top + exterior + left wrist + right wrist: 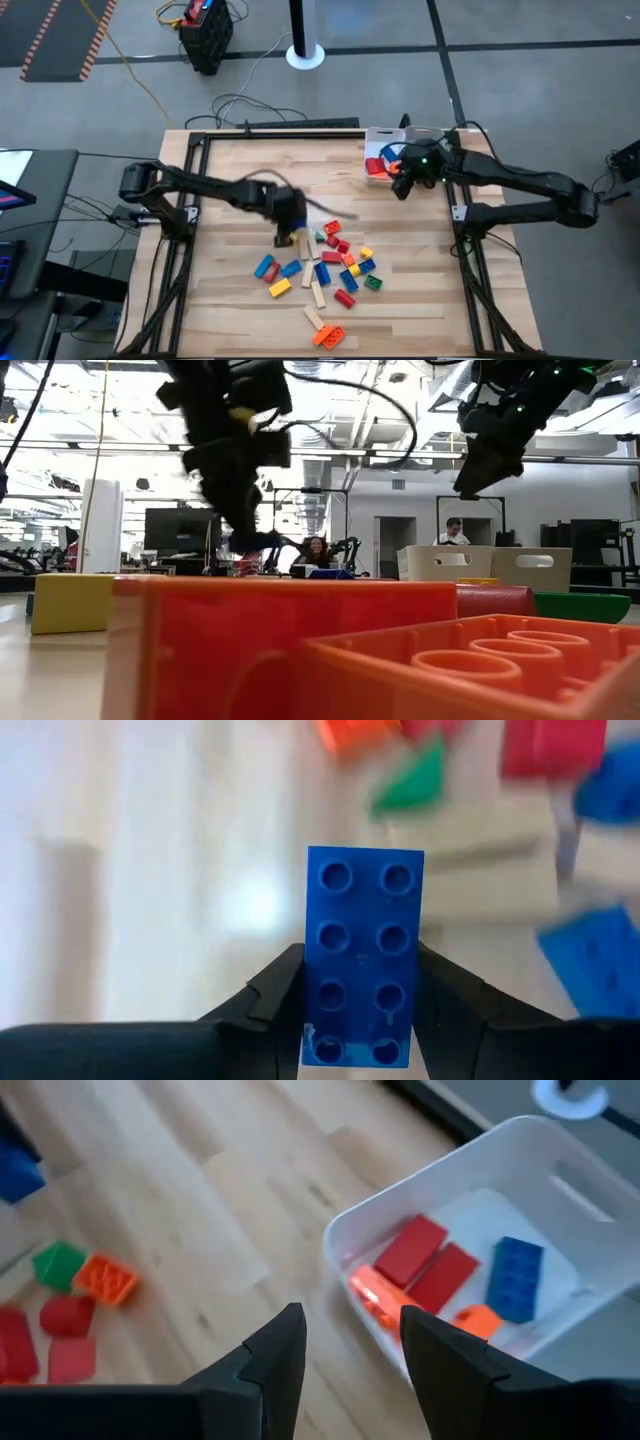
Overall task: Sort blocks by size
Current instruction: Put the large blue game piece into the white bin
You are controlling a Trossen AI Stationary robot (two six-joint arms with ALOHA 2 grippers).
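Observation:
A loose pile of blocks (335,268) lies on the wooden table: red, blue, orange, yellow and green bricks with pale wooden bars (318,292) among them. My left gripper (287,232) hangs over the pile's left part, shut on a blue eight-stud brick (362,940). My right gripper (403,185) is open with nothing between its fingers (350,1330), above the table beside the white tray (440,1185). Red, orange and blue bricks lie in that tray. My left gripper pinches the blue brick's two long sides (312,1010) between its two fingers, at the end nearer the wrist. The fingers slant down from above and lie along the brick. The studded face is turned toward the wrist camera. The brick is held above the table and the pile.
The white tray (385,135) stands at the table's back edge, right of centre. A black frame (195,200) borders the table left and right. Bare wood lies left of the pile. In the low view an orange brick (300,650) fills the foreground.

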